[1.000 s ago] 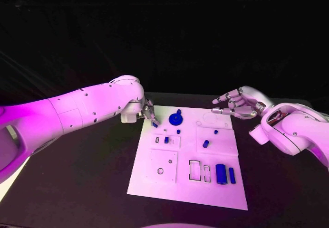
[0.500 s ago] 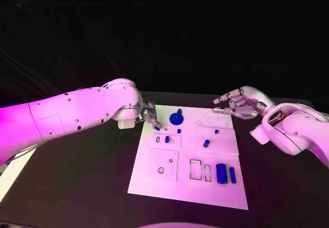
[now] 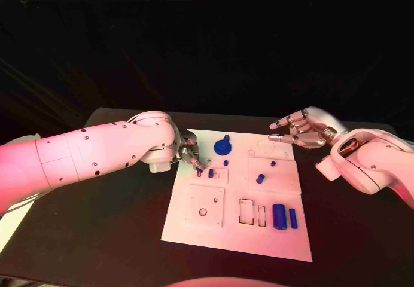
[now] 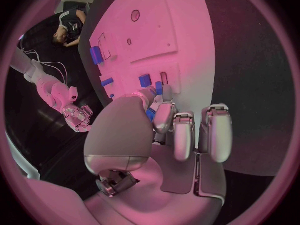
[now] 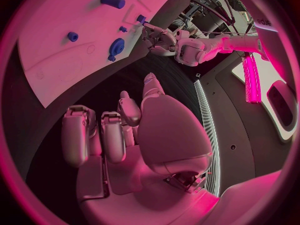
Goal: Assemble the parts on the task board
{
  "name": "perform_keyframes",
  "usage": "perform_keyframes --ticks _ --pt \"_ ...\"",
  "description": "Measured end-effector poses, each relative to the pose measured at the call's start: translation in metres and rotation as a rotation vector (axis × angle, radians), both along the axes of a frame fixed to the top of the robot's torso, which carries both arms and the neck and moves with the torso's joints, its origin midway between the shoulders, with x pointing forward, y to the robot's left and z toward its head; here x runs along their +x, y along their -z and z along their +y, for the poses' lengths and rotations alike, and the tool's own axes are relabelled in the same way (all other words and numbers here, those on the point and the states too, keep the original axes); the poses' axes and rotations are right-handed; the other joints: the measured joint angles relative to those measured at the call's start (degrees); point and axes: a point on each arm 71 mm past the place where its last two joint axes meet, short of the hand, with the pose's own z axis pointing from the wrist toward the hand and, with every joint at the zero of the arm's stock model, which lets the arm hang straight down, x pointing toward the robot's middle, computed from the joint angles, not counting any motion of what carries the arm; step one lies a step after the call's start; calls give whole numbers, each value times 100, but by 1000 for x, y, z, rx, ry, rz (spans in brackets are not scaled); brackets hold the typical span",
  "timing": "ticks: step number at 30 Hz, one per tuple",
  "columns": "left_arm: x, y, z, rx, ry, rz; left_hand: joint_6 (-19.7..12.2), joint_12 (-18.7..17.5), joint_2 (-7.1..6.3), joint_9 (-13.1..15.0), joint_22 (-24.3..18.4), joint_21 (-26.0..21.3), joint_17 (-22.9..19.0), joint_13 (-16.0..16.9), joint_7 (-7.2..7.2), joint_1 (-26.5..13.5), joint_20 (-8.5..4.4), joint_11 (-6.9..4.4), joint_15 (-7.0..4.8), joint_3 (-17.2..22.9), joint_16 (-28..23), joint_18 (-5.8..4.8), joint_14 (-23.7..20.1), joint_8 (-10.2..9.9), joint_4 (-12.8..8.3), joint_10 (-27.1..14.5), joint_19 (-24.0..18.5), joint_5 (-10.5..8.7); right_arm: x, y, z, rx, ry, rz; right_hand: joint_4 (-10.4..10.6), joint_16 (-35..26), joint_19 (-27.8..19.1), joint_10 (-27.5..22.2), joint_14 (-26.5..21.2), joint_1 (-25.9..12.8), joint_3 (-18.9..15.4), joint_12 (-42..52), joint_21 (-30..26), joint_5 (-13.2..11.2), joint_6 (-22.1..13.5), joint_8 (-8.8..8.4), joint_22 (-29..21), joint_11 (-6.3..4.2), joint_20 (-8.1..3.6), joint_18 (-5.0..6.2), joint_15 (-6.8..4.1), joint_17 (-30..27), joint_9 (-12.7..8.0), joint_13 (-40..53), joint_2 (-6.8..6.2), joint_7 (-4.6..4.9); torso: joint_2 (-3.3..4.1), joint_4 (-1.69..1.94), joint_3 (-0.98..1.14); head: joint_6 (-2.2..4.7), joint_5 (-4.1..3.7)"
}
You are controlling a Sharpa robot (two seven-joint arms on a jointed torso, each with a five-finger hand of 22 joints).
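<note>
A: White task board [image 3: 216, 233] lies mid-worktop [image 3: 103, 239]; blue parts [image 3: 279, 216] sit on it. Left hand [image 3: 189, 154] at its left edge, fingers [image 4: 164, 116] apparently pinching a small blue part [image 3: 199, 170].

B: Right hand [image 3: 302, 133] hovers off the board's far right corner, fingers spread, holding nothing.

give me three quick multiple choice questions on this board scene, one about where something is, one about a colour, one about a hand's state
1. Where does the large blue cylinder lie on the task board?
A. near right corner
B. far left corner
C. off the board

2. What colour are the small parts?
A. yellow
B. blue
C. green

3. What is the right hand doing?
A. gripping the board
B. holding a cylinder
C. hovering with nothing in it

Answers: 1 A, it sits beside a thinner blue piece at the near right. 2 B, every piece is blue. 3 C, its fingers are apart and hold nothing.
</note>
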Motion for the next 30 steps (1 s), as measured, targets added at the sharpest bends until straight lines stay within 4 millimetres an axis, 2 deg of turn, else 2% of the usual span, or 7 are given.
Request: perform_keyframes --ticks 8,12,18,30 --pt "-2 5 -1 8 6 -7 0 0 -8 0 0 0 0 -23 0 -8 0 1 0 12 0 0 0 0 -11 -1 0 -9 0 1 0 -1 -1 1 0 0 0 0 0 0 0 0 0 0 0 0 0 0 0 0 0 0 0 0 0 0 0 -1 3 -34 2" --pt "-2 5 -1 13 12 -11 9 0 -77 -1 0 0 0 -52 8 -29 0 1 0 24 0 0 0 -1 -24 -1 0 7 0 1 0 -1 -1 1 0 0 0 0 0 0 0 0 0 0 0 0 0 0 0 0 0 0 0 0 0 0 0 -1 6 -48 8" --pt "-2 6 0 25 19 -10 9 -44 -113 -5 -1 0 -1 -79 8 -22 0 2 0 48 0 0 0 -8 -48 -2 0 7 0 1 0 -1 -2 1 0 0 0 0 0 0 0 0 0 0 0 0 0 0 0 0 0 -1 0 0 0 0 0 -2 7 -65 15" --pt "-4 6 2 44 35 -2 10 -44 -150 -20 -1 0 4 -105 9 -59 0 3 0 115 0 1 0 -12 -83 -3 0 6 0 2 -1 -3 0 2 0 0 0 0 0 23 0 0 0 0 0 0 0 0 0 0 0 4 0 -6 23 0 -2 -4 7 -71 21"
